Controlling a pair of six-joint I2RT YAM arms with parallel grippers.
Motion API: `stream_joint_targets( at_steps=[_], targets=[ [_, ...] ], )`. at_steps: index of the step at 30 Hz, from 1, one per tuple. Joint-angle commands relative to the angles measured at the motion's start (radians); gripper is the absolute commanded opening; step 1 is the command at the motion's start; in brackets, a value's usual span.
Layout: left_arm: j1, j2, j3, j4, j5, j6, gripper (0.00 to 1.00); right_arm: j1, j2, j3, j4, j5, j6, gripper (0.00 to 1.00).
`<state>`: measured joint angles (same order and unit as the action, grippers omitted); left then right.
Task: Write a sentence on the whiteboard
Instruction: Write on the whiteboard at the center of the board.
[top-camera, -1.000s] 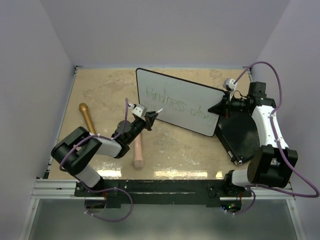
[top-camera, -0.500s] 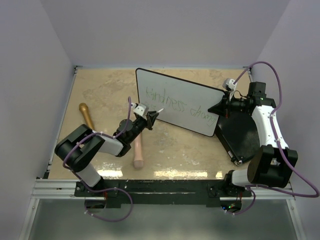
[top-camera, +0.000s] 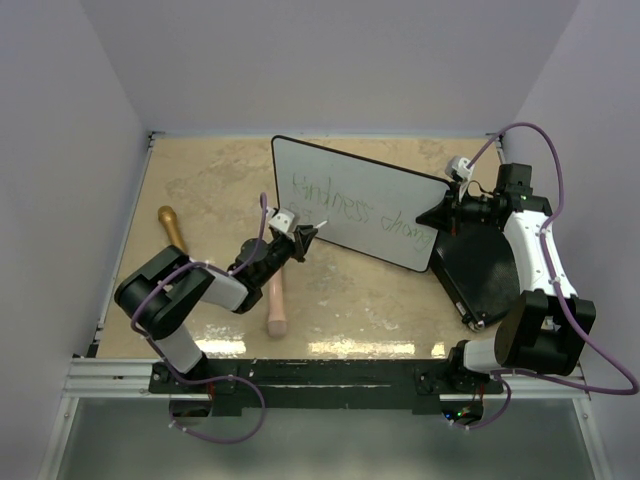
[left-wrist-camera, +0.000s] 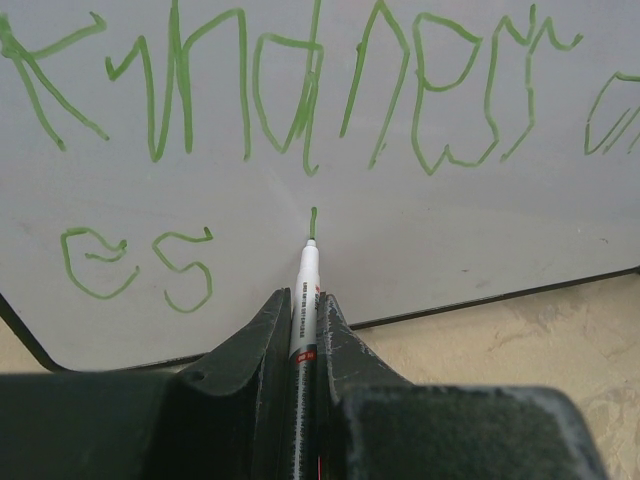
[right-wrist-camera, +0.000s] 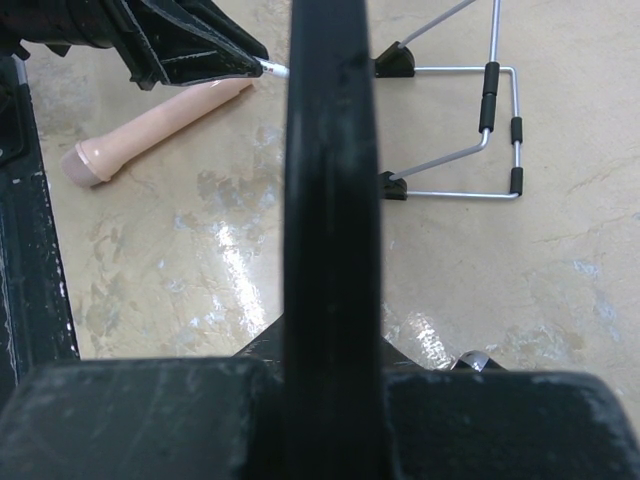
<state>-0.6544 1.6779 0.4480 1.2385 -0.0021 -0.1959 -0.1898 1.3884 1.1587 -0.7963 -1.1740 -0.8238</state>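
Observation:
The whiteboard (top-camera: 350, 200) stands tilted at mid table and fills the left wrist view (left-wrist-camera: 450, 240). The green sentence (top-camera: 345, 210) reads "kindness chang" on the top line (left-wrist-camera: 300, 90), with "es" (left-wrist-camera: 140, 262) and a short fresh stroke (left-wrist-camera: 313, 222) on the lower line. My left gripper (top-camera: 305, 238) (left-wrist-camera: 304, 300) is shut on a white marker (left-wrist-camera: 307, 272), whose tip touches the board just below that stroke. My right gripper (top-camera: 442, 214) (right-wrist-camera: 330, 330) is shut on the board's black rim (right-wrist-camera: 328, 150) at its right end.
A pink cylinder (top-camera: 276, 298) (right-wrist-camera: 150, 130) lies under my left arm. An orange-brown handle (top-camera: 174, 232) lies at the left. A black flat case (top-camera: 485, 265) lies under my right arm. A wire stand (right-wrist-camera: 480, 120) sits behind the board.
My left gripper has shifted slightly right along the board's lower edge with the marker, and its elbow has moved right. The right arm and the board have not moved.

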Motion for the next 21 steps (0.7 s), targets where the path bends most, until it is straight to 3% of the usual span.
stream_joint_targets(
  at_steps=[1,21],
  targets=[
    [0.012,0.029,0.015,0.029,-0.004,0.016,0.00,0.013,-0.008,-0.004,-0.047,0.062,-0.017,0.00],
    [0.012,0.023,0.040,0.016,0.080,-0.008,0.00,0.015,-0.008,-0.004,-0.046,0.063,-0.020,0.00]
  ],
)
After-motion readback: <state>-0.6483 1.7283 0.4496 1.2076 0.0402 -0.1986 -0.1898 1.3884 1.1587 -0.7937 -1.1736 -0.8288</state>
